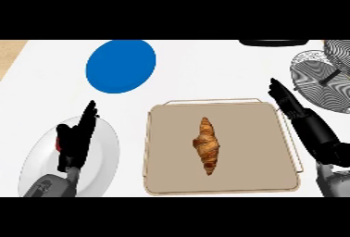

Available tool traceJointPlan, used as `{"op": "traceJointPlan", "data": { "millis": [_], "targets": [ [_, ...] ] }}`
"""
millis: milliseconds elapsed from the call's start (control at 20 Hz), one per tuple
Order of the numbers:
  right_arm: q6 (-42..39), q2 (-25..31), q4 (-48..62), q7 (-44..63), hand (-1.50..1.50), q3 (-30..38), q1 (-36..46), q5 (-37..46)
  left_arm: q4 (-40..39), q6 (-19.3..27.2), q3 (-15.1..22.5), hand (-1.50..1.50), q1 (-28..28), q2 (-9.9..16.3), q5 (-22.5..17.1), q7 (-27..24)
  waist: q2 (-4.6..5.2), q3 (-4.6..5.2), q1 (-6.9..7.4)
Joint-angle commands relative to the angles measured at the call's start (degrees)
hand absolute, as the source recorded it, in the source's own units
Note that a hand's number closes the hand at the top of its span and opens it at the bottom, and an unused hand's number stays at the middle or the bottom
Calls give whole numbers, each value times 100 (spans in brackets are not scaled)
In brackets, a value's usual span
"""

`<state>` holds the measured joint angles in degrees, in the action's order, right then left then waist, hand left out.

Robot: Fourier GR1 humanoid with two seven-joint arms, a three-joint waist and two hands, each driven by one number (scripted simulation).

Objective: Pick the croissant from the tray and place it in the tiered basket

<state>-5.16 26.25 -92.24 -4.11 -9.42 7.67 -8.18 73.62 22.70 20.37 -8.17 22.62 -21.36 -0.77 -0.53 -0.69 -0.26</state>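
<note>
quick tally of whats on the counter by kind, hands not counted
plates: 2, a blue plate and a white plate
tray: 1
croissant: 1
tiered basket: 1
red item on the white plate: 1
dark object at the top edge: 1
total: 7

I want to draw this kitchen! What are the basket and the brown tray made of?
The tiered basket looks like metal wire mesh: a fine grey grid you can partly see through, with a dark bar across it. The tray has a flat, matte tan surface, maybe wood or board, with a thin wire-like rim around it. Its material stays a guess.
</note>
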Motion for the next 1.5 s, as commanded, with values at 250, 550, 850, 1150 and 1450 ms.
{"op": "traceJointPlan", "data": {
  "millis": [250,550,850,1150,1450],
  "targets": [
    [2417,-2058,-208,517,150,746,-568,-607,311,197,-401,0,-479,1201,789,-202,-26,43,-152],
    [4689,-2324,-37,1166,-150,1068,-1935,781,300,256,-330,0,-225,1068,754,-143,-15,100,-348],
    [4967,-1850,-1886,2966,-150,-348,-2919,2427,568,-32,-339,0,-238,1234,705,39,19,114,-59],
    [3375,-642,-2473,4883,-150,-858,-2730,2971,653,-41,-222,0,-488,1222,859,148,64,133,104],
    [2306,-318,-3096,7587,-150,-833,-1414,3453,846,-98,-90,0,-362,1098,910,237,65,101,224]
  ]
}}
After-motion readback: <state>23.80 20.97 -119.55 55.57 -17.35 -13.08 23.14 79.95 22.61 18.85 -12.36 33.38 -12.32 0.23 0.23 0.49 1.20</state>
